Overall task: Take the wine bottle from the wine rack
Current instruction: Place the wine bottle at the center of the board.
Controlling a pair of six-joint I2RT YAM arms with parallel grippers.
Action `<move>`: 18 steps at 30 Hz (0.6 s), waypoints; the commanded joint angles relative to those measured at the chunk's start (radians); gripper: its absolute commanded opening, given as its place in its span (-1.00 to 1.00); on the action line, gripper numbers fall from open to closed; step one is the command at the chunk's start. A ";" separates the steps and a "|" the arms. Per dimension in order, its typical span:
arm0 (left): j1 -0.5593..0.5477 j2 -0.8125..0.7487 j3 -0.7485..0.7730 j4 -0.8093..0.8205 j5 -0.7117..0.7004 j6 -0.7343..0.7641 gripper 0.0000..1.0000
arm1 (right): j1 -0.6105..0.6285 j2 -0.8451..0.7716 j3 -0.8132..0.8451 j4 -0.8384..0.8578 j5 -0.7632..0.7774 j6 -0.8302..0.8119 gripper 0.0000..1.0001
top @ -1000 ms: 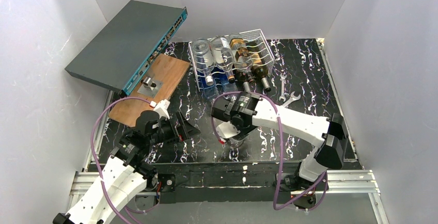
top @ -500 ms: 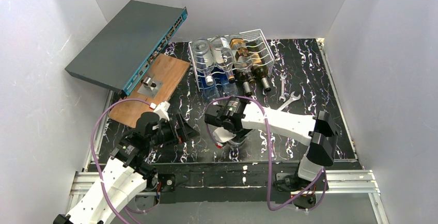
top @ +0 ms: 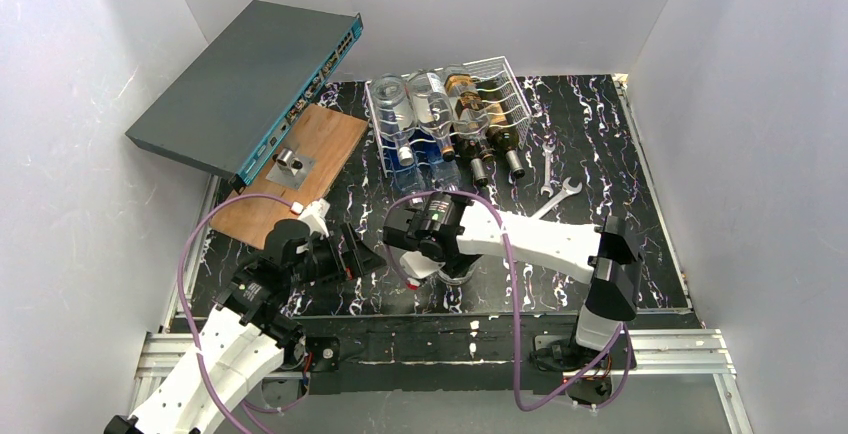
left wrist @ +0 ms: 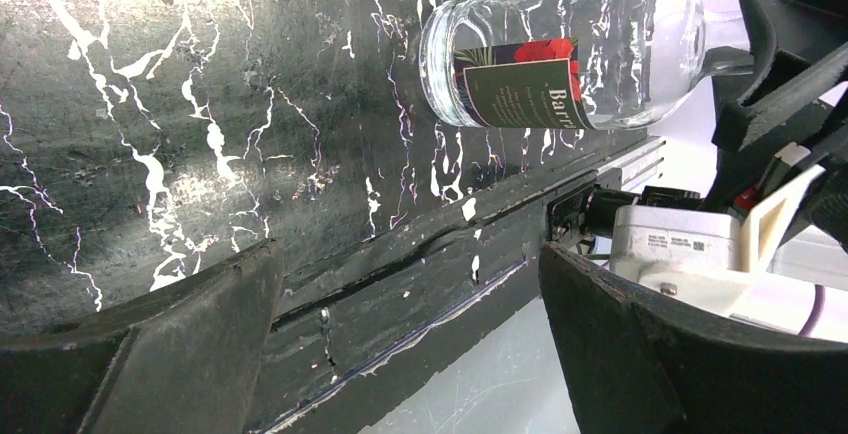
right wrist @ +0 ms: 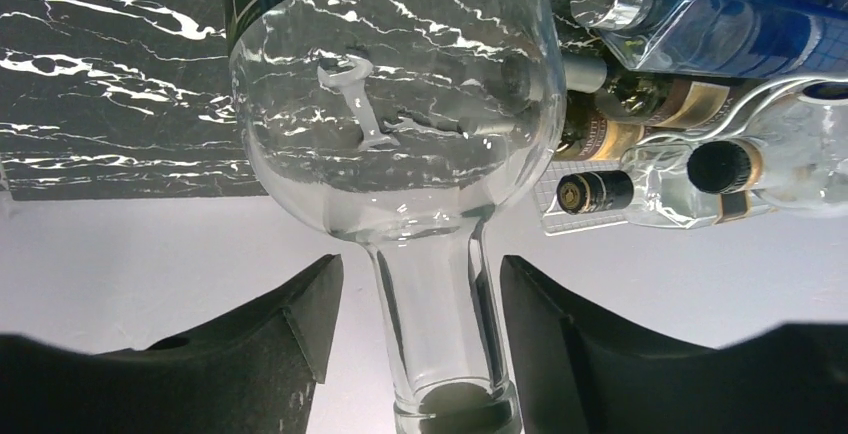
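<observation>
The wine bottle (left wrist: 560,49) stood clear of the wine rack (top: 505,74), by the surface's (top: 600,154) near edge, neck between the right end effector's (right wrist: 420,289) narrow jaws; they were letting go. Next seemed backing the end effector away.

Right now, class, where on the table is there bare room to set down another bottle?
Bare: the table right of the wrenches, out to its edge. Crowded: around the wine rack, the wooden board and the standing bottle.
</observation>
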 commanded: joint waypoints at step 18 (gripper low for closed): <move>-0.002 0.000 0.030 -0.039 -0.004 0.037 0.97 | 0.177 -0.042 0.302 -0.021 -0.161 0.102 0.97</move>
